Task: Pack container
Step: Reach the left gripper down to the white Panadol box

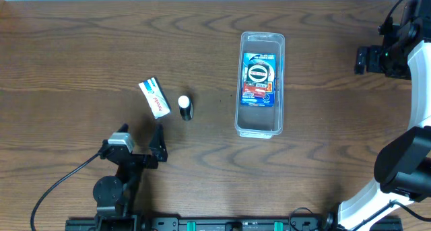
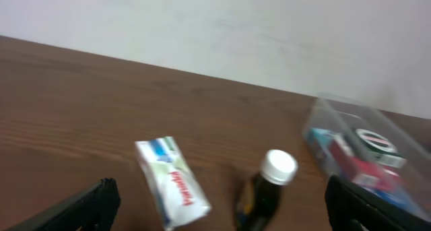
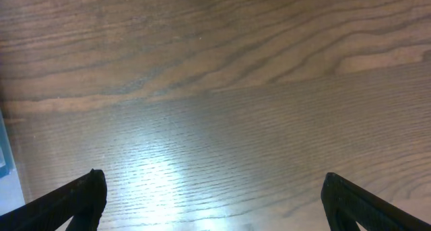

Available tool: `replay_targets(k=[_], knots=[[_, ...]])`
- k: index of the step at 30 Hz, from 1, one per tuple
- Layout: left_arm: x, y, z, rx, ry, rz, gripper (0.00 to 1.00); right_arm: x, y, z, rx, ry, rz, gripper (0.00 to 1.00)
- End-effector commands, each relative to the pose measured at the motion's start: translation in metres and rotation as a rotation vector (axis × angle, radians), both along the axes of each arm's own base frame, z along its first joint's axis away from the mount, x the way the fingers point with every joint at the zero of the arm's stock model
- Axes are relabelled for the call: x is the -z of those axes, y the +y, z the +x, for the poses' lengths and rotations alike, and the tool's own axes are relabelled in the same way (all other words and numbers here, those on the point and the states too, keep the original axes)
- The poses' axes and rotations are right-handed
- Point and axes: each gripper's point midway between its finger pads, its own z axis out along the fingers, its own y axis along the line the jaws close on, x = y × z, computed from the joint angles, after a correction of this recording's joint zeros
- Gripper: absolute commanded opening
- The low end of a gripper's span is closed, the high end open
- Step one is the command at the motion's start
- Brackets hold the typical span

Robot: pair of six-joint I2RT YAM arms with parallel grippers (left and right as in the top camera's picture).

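Note:
The clear plastic container (image 1: 261, 83) stands right of centre with a blue and red packet (image 1: 257, 79) lying inside. It also shows in the left wrist view (image 2: 367, 153). A white packet with red print (image 1: 154, 97) and a small dark bottle with a white cap (image 1: 185, 108) lie on the table to its left; both show in the left wrist view, the packet (image 2: 173, 182) and the bottle (image 2: 266, 187). My left gripper (image 1: 143, 138) is open and empty, just in front of these two. My right gripper (image 1: 369, 59) is open and empty over bare table at the far right.
The brown wooden table (image 1: 81, 56) carries everything. A black cable (image 1: 57, 184) runs from the left gripper's wrist at the front left. A white wall (image 2: 202, 22) rises behind the table's far edge.

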Motion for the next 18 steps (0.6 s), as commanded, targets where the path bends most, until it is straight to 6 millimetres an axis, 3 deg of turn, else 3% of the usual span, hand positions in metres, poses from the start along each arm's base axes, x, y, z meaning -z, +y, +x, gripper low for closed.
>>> replay_targets(k=[1, 5, 10, 14, 18], knots=[[-0.033, -0.013, -0.007, 0.078, -0.053, 0.007, 0.98, 0.003, -0.002, 0.0, -0.013, 0.006, 0.003, 0.99], [-0.066, -0.003, -0.008, 0.027, -0.009, 0.079, 0.98, 0.003, -0.002, 0.0, -0.013, 0.006, 0.003, 0.99], [-0.087, 0.013, 0.004, -0.048, 0.264, 0.121, 0.98, 0.003, -0.002, 0.0, -0.013, 0.006, 0.003, 0.99], [-0.104, -0.004, 0.015, 0.064, 0.488, 0.084, 0.98, 0.003, -0.002, 0.0, -0.013, 0.006, 0.003, 0.99], [-0.117, -0.02, 0.028, 0.164, 0.578, 0.038, 0.98, 0.003, -0.002, 0.0, -0.013, 0.006, 0.003, 0.99]])
